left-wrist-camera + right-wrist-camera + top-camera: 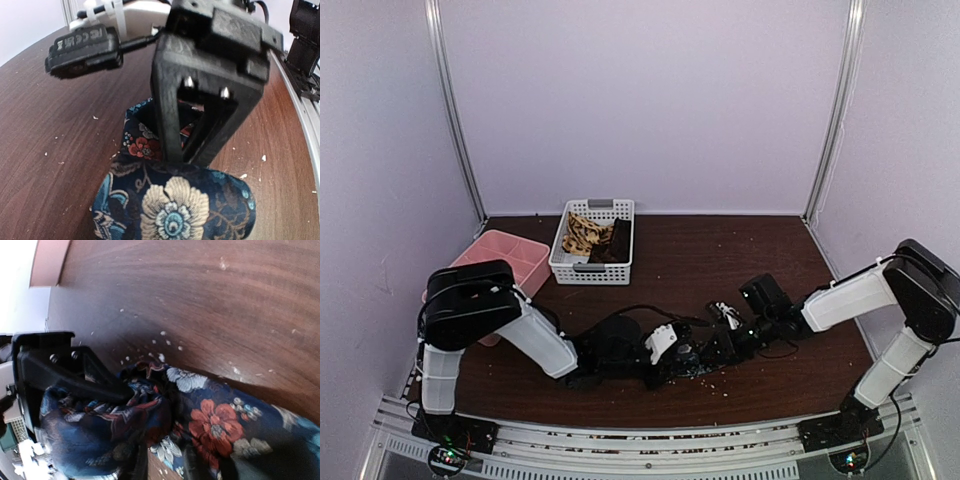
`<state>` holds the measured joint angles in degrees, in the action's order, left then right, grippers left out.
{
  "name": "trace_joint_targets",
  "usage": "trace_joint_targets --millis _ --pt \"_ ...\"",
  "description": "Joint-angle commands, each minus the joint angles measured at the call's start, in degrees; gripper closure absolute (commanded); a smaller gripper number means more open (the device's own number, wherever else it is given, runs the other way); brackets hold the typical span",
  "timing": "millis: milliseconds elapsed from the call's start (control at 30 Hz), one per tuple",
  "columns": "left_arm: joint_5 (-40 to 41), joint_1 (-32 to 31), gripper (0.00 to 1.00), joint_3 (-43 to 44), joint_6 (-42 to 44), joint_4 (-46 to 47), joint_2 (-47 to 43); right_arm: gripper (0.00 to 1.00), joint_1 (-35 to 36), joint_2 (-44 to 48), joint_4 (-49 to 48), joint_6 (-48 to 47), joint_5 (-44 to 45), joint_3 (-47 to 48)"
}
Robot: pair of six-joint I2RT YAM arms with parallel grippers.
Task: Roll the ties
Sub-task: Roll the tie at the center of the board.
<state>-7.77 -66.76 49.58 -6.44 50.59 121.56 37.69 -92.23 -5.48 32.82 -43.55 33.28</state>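
The dark floral tie [692,364] lies bunched at the table's front middle, where both grippers meet. In the left wrist view its rolled part [175,207] fills the foreground and hides my left jaws. My right gripper [190,156] points down into the fold behind the roll, fingers in a narrow V with their tips buried in cloth. In the right wrist view a black finger [95,382] of the left gripper runs into a bundle of the tie [100,432]. More of the tie [217,422] spreads flat to the right. A tan tie [582,236] and a dark brown tie [616,243] lie in the basket.
The white perforated basket [588,270] stands at the back middle, and a pink tray [510,250] is to its left, partly behind the left arm. Cables [620,315] trail across the table by the left gripper. Crumbs [95,118] dot the wood.
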Motion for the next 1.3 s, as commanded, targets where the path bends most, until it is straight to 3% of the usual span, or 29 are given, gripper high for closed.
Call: trace_joint_targets --millis 0,100,200,500,567,733,800,900,1133,1267 --pt "-0.9 -0.4 0.81 2.4 4.3 -21.2 -2.2 0.67 -2.1 5.0 6.9 -1.6 0.0 -0.1" --pt "-1.0 -0.4 0.81 4.0 5.2 -27.0 -2.3 0.54 -2.2 7.8 6.3 0.0 -2.7 0.3" --pt "-0.5 -0.4 0.81 5.5 5.4 -30.1 -1.7 0.47 -2.1 9.3 5.5 2.4 -4.9 1.0" --pt "-0.4 -0.3 0.79 8.4 5.0 -32.6 -0.3 0.42 0.5 5.0 3.1 5.3 -8.0 2.3" --pt "-0.4 -0.3 0.79 8.5 5.0 -32.8 -0.3 0.47 1.4 4.1 2.8 5.0 -7.6 2.3" --pt "-1.0 -0.3 0.73 7.0 5.1 -30.5 -1.0 0.87 0.7 2.3 6.4 1.5 -3.9 3.4" --pt "-1.0 -0.3 0.72 6.1 5.6 -28.6 -1.6 0.96 -0.4 1.2 6.6 1.1 -3.9 3.0" --pt "-0.9 -0.1 0.7 5.5 6.8 -26.2 -1.9 1.0 -1.7 0.4 5.9 0.6 -4.4 1.8" --pt "-0.4 1.1 0.3 0.6 7.9 -11.5 -4.9 1.0 -3.0 -1.1 4.7 0.6 -4.2 0.2" --pt "0.5 2.0 0.24 -1.9 11.1 -4.5 -6.6 1.0 -3.6 -2.6 3.3 1.2 -4.7 -0.9"
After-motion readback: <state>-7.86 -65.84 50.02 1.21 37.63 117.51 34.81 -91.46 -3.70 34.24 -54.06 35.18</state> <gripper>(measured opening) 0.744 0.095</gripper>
